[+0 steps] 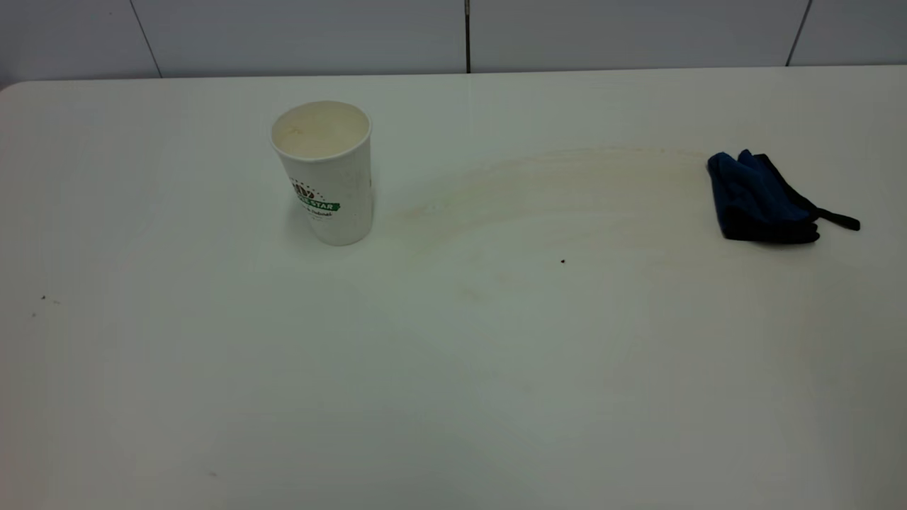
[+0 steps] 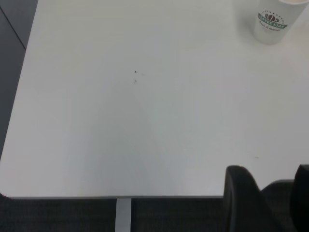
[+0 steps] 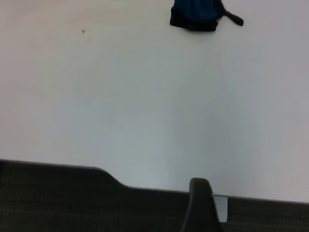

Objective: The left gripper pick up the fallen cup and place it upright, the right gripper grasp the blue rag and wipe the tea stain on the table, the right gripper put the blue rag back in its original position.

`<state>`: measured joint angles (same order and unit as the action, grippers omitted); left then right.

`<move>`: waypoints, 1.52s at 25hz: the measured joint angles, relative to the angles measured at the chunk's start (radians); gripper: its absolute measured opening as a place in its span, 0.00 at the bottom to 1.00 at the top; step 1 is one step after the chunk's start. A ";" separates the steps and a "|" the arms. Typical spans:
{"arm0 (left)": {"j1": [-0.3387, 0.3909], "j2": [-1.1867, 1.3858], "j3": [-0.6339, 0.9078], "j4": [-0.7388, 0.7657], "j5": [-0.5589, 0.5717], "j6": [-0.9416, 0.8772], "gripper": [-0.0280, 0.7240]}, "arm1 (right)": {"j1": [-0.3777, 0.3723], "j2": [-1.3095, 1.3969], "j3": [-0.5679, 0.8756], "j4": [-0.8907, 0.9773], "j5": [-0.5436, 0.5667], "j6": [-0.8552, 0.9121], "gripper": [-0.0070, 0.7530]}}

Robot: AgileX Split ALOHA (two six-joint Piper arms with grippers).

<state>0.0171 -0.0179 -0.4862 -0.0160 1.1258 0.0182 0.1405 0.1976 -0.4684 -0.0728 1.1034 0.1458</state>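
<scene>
The cup [image 1: 322,173] stands upright on the white table [image 1: 453,397], left of centre, logo facing the camera; it also shows in the left wrist view [image 2: 273,21]. The blue rag [image 1: 762,198] lies bunched at the right with its black strap trailing right, and shows in the right wrist view [image 3: 195,14]. The tea stain [image 1: 538,191] is only faint tan smears arcing from the cup toward the rag, with a tiny brown spot [image 1: 562,261]. My left gripper [image 2: 270,198] is open and empty over the table's near edge. My right gripper [image 3: 200,200] hangs by the near edge, far from the rag.
Neither arm shows in the exterior view. Small dark specks [image 1: 42,297] lie at the table's left. A grey panelled wall [image 1: 468,35] runs behind the far edge. Dark floor lies beyond the near table edge [image 3: 58,166].
</scene>
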 joint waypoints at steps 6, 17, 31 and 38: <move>0.000 0.000 0.000 0.000 0.000 0.000 0.41 | -0.202 -0.108 0.000 -0.004 0.003 -0.003 0.79; 0.000 0.000 0.000 0.000 0.000 0.000 0.41 | -0.283 -0.214 0.000 -0.006 0.011 -0.006 0.77; 0.000 0.000 0.000 0.000 0.000 0.000 0.41 | -0.181 -0.214 0.000 -0.006 0.011 -0.011 0.77; 0.000 0.000 0.000 0.000 0.000 0.000 0.41 | -0.181 -0.214 0.000 -0.006 0.011 -0.011 0.77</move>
<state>0.0171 -0.0179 -0.4862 -0.0160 1.1261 0.0182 -0.0402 -0.0160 -0.4684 -0.0792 1.1144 0.1348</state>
